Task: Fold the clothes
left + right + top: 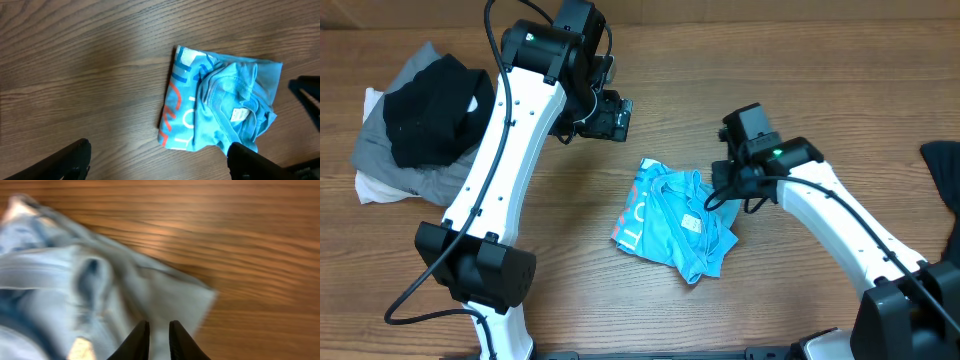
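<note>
Right tool nearly clenched at T-shirt edge, hold unclear; left tool released over table.

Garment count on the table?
5: blue T-shirt centre; black, grey, white piled far left; dark one cut off at right edge. More may be hidden under the stack.

Sky-blue T-shirt bunched mid-table; clothes pile far-left.
</note>
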